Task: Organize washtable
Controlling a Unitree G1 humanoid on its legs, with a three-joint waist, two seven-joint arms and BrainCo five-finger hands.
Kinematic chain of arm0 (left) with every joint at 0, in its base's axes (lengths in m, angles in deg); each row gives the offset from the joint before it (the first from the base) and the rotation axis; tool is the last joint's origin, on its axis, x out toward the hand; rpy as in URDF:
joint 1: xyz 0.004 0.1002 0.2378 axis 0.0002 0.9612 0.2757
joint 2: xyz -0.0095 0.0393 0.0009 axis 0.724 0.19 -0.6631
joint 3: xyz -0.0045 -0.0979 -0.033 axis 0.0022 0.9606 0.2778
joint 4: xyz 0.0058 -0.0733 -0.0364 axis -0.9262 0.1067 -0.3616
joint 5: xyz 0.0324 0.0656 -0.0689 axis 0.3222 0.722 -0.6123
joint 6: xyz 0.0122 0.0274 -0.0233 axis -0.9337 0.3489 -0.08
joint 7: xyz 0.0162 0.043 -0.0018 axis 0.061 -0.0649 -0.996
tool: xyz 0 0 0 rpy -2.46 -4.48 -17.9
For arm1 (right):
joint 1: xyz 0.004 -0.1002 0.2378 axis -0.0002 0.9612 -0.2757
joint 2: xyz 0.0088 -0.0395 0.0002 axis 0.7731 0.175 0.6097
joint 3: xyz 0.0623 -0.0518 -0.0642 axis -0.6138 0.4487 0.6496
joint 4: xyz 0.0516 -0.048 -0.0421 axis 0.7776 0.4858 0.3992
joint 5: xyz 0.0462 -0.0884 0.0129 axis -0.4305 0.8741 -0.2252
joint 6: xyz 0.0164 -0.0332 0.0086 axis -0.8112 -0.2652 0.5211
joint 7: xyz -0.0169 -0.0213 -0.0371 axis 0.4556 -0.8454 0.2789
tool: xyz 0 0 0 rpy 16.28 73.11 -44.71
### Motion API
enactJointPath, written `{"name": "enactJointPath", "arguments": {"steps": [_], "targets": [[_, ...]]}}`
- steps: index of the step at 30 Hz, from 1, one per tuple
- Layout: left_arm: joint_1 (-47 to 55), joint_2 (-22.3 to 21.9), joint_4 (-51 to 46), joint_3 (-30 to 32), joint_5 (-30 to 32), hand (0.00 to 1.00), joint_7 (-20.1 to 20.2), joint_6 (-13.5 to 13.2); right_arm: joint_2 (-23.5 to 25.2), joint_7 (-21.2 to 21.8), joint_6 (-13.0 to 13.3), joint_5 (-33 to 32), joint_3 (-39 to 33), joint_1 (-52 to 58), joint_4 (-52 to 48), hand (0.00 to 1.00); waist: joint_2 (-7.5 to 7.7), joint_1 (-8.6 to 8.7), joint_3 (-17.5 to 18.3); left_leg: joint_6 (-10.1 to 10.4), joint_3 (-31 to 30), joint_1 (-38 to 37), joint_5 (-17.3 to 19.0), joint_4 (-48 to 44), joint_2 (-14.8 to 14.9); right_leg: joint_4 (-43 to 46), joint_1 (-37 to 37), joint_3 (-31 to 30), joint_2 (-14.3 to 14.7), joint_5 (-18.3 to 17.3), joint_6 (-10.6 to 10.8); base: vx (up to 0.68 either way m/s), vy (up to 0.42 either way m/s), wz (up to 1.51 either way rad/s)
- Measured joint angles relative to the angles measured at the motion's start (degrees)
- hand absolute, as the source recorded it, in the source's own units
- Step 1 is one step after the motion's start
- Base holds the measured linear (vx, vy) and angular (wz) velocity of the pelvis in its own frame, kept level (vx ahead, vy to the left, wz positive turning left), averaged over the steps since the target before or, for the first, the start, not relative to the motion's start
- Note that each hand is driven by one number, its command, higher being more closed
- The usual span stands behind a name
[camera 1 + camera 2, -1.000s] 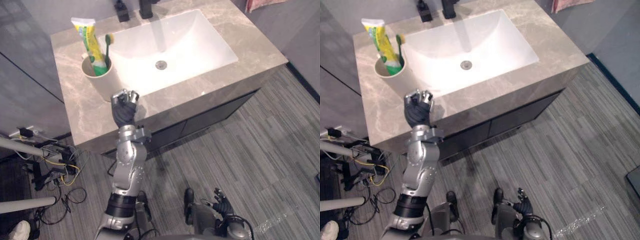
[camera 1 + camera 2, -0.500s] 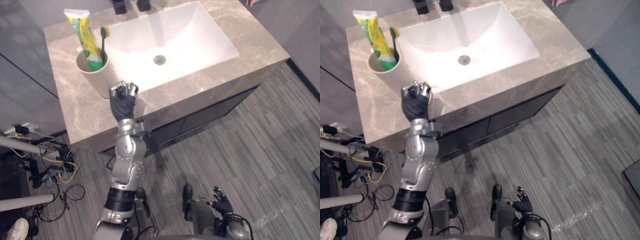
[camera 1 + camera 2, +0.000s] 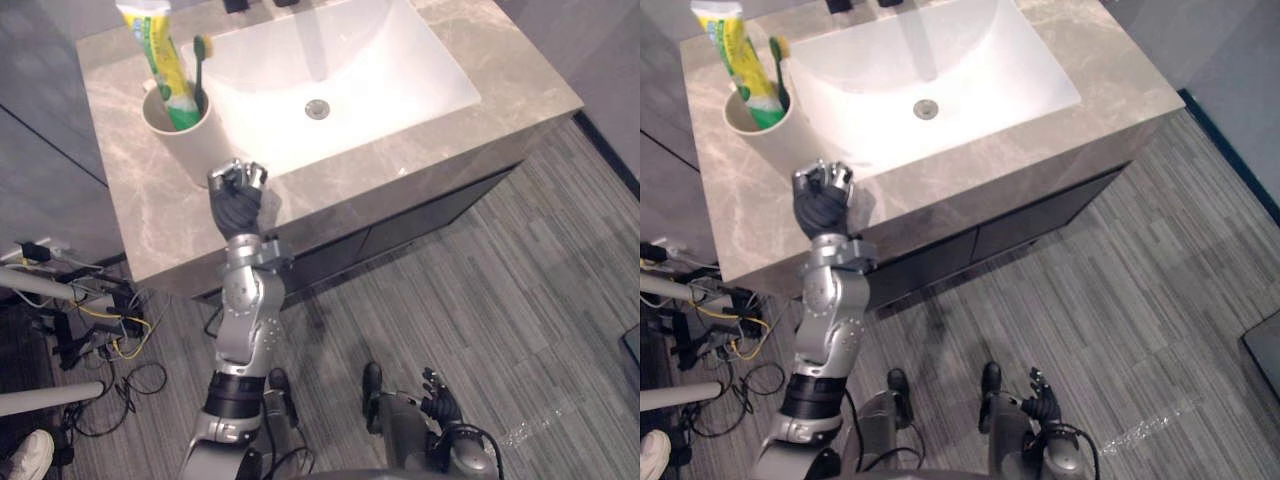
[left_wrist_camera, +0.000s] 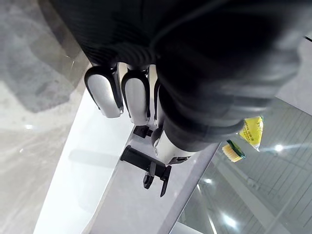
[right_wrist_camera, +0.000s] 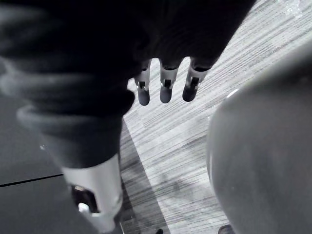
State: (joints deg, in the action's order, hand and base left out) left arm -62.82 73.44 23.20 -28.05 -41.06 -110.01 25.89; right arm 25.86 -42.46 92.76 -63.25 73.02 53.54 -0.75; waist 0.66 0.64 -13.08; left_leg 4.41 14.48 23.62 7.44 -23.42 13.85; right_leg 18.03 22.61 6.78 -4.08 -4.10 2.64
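A beige cup (image 3: 190,155) stands on the grey marble countertop (image 3: 150,225), left of the white sink basin (image 3: 400,70). In it are a yellow-green toothpaste tube (image 3: 155,45) and a green toothbrush (image 3: 199,72). My left hand (image 3: 237,197) hovers over the counter's front strip, just right of and in front of the cup. Its fingers (image 4: 104,91) are curled and hold nothing. The black faucet (image 4: 146,166) shows past them in the left wrist view. My right hand (image 3: 441,408) hangs low near the floor with its fingers (image 5: 165,88) relaxed and nothing in it.
Dark cabinet doors (image 3: 400,225) sit below the counter. Cables and a power strip (image 3: 90,320) lie on the floor to the left. A person's white shoe (image 3: 25,455) shows at the lower left. Striped grey flooring (image 3: 520,300) lies to the right.
The whole picture has shifted, so the camera moved. My left hand stays curled beside the cup, with little change relative to it. The right hand hangs as before.
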Motion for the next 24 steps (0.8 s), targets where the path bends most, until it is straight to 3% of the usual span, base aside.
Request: {"name": "enactJointPath", "arguments": {"steps": [24], "targets": [[-6.57,4.08,2.3,4.77,-1.2,1.0,0.15,2.04,-0.02,1.71,-0.17,-0.6,0.73,-0.22,-2.37,0.0,0.11,0.01,-1.61,-0.39,-0.32,3.73,0.31,-2.79,0.35,2.34,3.62,-0.32,-0.04,-0.02,-0.02,0.0,0.011,0.0]]}}
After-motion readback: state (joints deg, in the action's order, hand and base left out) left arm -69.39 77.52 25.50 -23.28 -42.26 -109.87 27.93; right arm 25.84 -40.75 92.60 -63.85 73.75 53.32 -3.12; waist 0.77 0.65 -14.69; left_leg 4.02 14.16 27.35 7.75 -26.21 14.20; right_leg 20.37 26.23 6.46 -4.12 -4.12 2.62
